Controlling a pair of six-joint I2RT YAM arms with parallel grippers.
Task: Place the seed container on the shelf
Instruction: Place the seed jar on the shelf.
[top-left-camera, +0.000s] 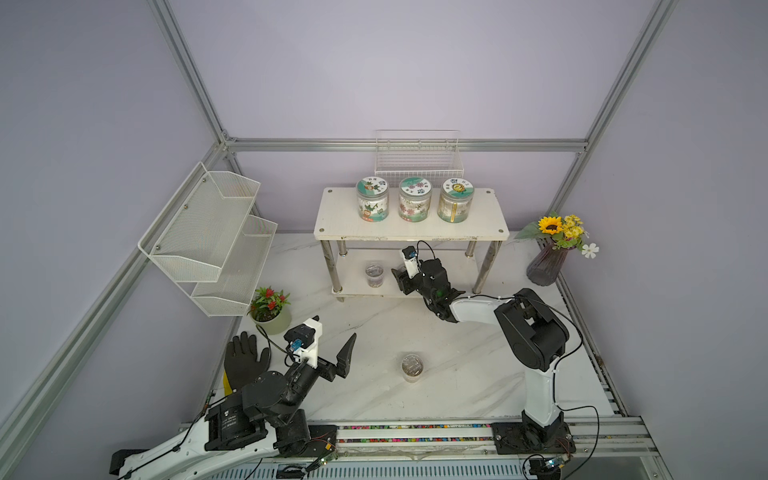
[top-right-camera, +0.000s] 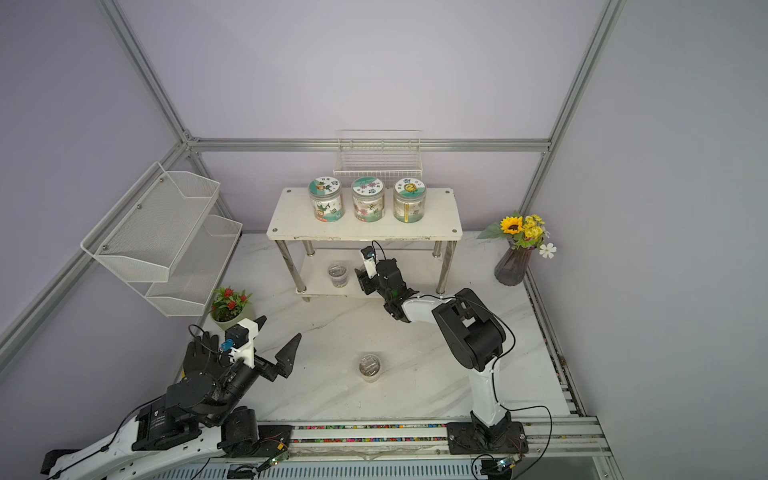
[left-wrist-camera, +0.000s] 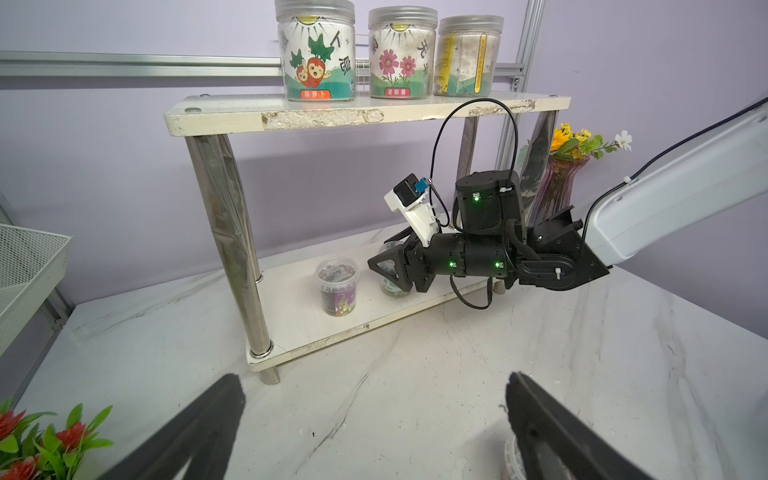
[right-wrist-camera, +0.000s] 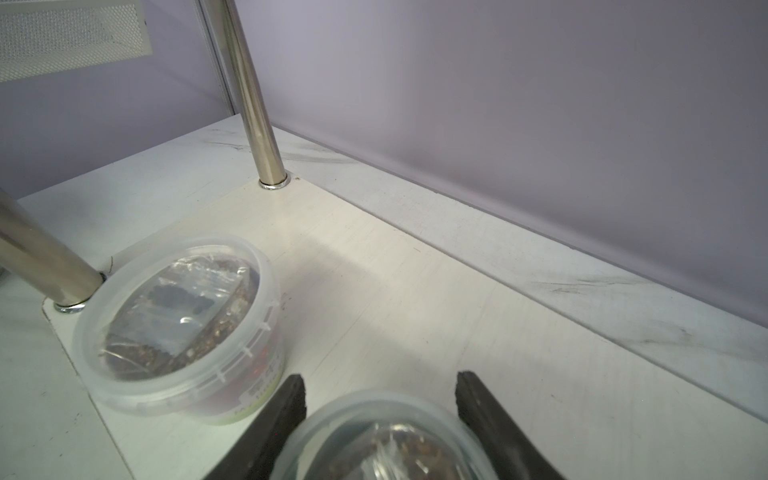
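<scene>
The shelf (top-left-camera: 411, 229) (top-right-camera: 361, 230) stands at the back of the table, white boards on chrome legs. My right gripper (top-left-camera: 397, 276) (top-right-camera: 360, 276) (left-wrist-camera: 384, 270) (right-wrist-camera: 380, 384) reaches into its lower tier (right-wrist-camera: 374, 270) and is shut on a clear lidded seed container (right-wrist-camera: 386, 440) (left-wrist-camera: 392, 287). Whether that container's base touches the board I cannot tell. Just to its left, another seed container (top-left-camera: 375, 274) (top-right-camera: 338, 275) (left-wrist-camera: 337, 286) (right-wrist-camera: 178, 316) stands on the lower tier. A third (top-left-camera: 412, 367) (top-right-camera: 369, 367) sits on the table. My left gripper (top-left-camera: 334, 328) (top-right-camera: 280, 327) (left-wrist-camera: 374, 380) hovers open and holds nothing.
Three big labelled jars (top-left-camera: 414, 199) line the shelf's top board. On the left wall hangs a white mesh rack (top-left-camera: 212, 237), with a wire basket (top-left-camera: 417, 153) on the back wall. A vase of flowers (top-left-camera: 548, 262), a potted plant (top-left-camera: 270, 305) and a black glove (top-left-camera: 245, 359) sit around the edges.
</scene>
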